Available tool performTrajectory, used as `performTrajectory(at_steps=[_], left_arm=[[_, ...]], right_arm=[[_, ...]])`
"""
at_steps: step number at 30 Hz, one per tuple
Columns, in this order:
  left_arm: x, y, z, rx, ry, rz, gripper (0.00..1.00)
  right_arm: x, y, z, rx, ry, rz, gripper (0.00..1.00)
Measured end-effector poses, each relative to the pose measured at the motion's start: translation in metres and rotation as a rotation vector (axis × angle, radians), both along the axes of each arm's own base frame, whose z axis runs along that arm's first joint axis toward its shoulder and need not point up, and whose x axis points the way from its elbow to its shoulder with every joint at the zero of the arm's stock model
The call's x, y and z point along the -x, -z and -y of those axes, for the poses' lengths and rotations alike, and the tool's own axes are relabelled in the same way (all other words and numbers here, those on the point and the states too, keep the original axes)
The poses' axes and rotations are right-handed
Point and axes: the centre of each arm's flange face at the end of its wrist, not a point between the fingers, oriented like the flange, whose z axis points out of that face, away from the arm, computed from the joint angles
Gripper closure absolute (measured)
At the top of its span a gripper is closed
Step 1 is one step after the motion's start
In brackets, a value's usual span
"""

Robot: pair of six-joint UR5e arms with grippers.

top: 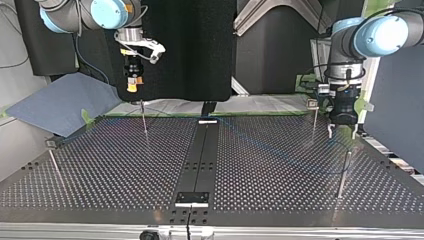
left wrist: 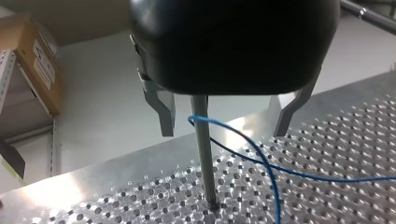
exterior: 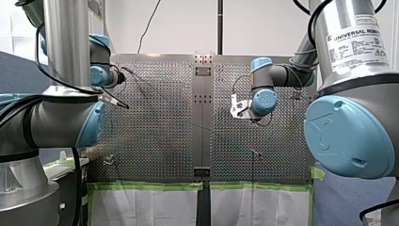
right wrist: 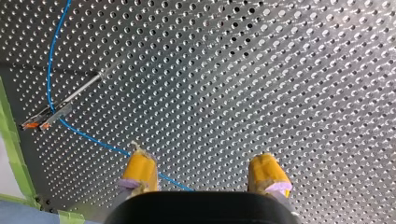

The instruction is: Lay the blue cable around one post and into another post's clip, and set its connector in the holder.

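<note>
Our left tool (left wrist: pixel 223 133), seen from its own wrist, is wide open: its two metal fingers (left wrist: pixel 161 109) hang apart with nothing gripped. Between them rises a thin post (left wrist: pixel 204 158) planted in the perforated counter (left wrist: pixel 350 130). The blue cable (left wrist: pixel 266 164) bends around this post just below the tool's body. Its two strands run off over the counter and cross each other beside the post.

From the right wrist, our right tool (right wrist: pixel 204 175) is open too, its yellow pads (right wrist: pixel 139 169) well apart and holding nothing above the counter. The blue cable runs under one pad and ahead to the clip (right wrist: pixel 46 119) at the head of a second post (right wrist: pixel 79 91), then on beyond it. We cannot tell whether it sits inside the clip.

In the top view, our right arm (top: pixel 107 12) enters at the upper left of the frame, with its tool high above the counter's far edge. Our left arm (top: pixel 385 32) comes in at the upper right. Its tool is low at the right of the frame, directly above a post. The cable shows only as a faint blue line from the centre toward the lower right, curving up to that post.

In the front view, our left arm fills the left of the frame and our right arm the right. The cable is a faint line across the middle of the counter. We cannot read either tool's opening here.
</note>
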Motion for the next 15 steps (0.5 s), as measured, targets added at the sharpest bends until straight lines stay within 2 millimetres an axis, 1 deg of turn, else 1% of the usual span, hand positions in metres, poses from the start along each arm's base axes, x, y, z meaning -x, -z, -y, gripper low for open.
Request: performTrajectory(at_steps=[5,8,12,15], left_arm=[[0.026,0.009,0.007,-0.041,-0.017,-0.051,0.0],[0.036,0.011,0.01,-0.064,-0.024,-0.074,0.0],[0.041,0.01,0.017,-0.096,-0.01,-0.098,0.0],[0.044,0.008,0.028,-0.125,0.022,-0.117,0.0]], right_arm=[[0.0,0.0,0.0,0.001,0.0,0.003,0.0],[-0.001,-0.001,0.0,0.002,-0.002,0.005,0.0],[-0.002,-0.001,0.0,0.009,-0.007,0.011,0.0],[-0.004,-0.002,0.001,0.018,-0.022,0.018,0.0]])
